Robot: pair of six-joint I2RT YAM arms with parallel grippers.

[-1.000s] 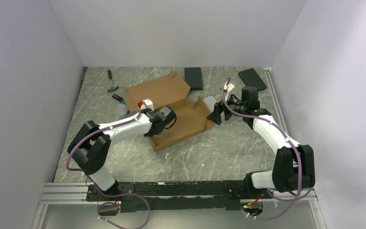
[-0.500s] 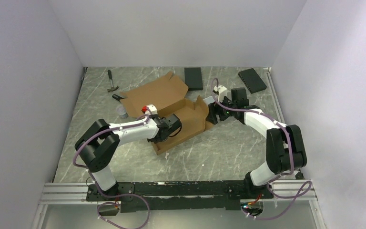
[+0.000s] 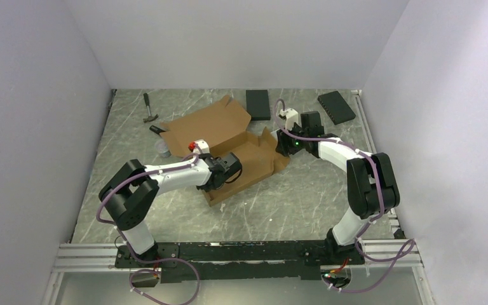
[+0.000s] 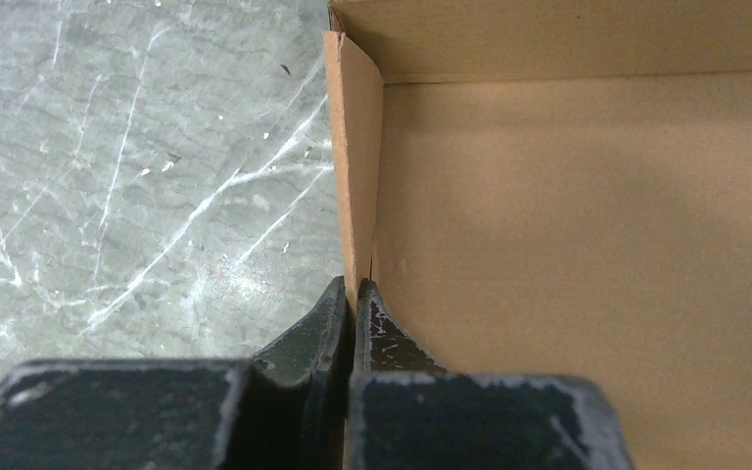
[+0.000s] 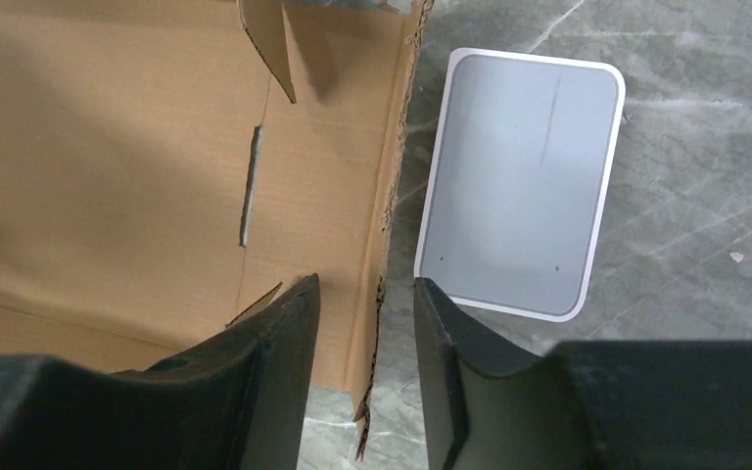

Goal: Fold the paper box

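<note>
The paper box [image 3: 244,159] is a brown cardboard sheet in the middle of the table, with its lid flap [image 3: 206,124] lying open to the far left. My left gripper [image 3: 230,166] is shut on the box's near-left side wall [image 4: 352,166], which stands upright between the fingers. My right gripper [image 3: 284,145] is open at the box's right end. In the right wrist view the torn edge of the right side flap [image 5: 384,225] stands between the fingertips [image 5: 294,304], touching neither.
A small translucent white case [image 5: 519,181] lies flat just right of the box. Two black slabs [image 3: 258,104] [image 3: 337,106] lie at the back. A hammer [image 3: 149,109], a small dark object [image 3: 157,130] and a clear cup [image 3: 162,148] sit at the far left.
My right gripper has moved left and in over the box's right flap edge. My left gripper has barely moved, still clamped on the near-left wall, and the box turned slightly.
</note>
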